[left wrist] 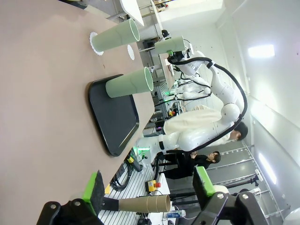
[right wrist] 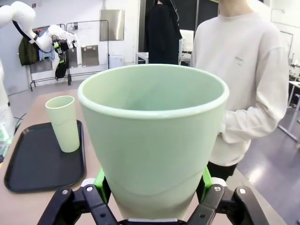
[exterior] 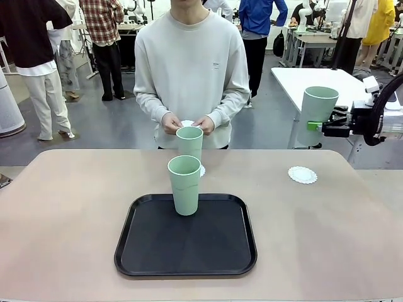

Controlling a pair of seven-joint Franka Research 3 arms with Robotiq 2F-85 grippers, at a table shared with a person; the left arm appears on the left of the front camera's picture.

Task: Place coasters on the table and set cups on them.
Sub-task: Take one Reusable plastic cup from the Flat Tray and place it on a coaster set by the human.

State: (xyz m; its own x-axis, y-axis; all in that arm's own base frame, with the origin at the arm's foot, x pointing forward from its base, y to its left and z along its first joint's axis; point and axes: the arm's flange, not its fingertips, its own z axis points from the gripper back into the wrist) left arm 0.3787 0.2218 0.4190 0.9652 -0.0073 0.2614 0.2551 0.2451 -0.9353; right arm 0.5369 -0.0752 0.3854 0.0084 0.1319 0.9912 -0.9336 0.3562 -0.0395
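Right claw [exterior: 315, 126] is clamped on a mint cup [exterior: 319, 104], upright, hanging in the air off the desk's [exterior: 75, 207] far right corner. Target looks like the bare coaster [exterior: 303, 174] at 2 o'clock from the black tray [exterior: 157, 258]. In the front view the held cup sits up at roughly 1 o'clock of it, well apart. Second cup [exterior: 189, 143] already stands on a coaster at 12 o'clock of the tray; third cup [exterior: 184, 184] is on the tray near its 12 o'clock edge. Person's hands [exterior: 171, 123] hold another coaster [exterior: 187, 123] just behind the second cup. Left claw [left wrist: 149, 187] is wide, nothing in it, looking across the desk at the tray. My take on the step: keep the cup vertical, centre its base over the doily first, then come straight down, no lateral slide. Paper will likely skate or crumple if dragged. Open only once the base is flat, then back out toward 3 o'clock so the fingers don't clip the wall.
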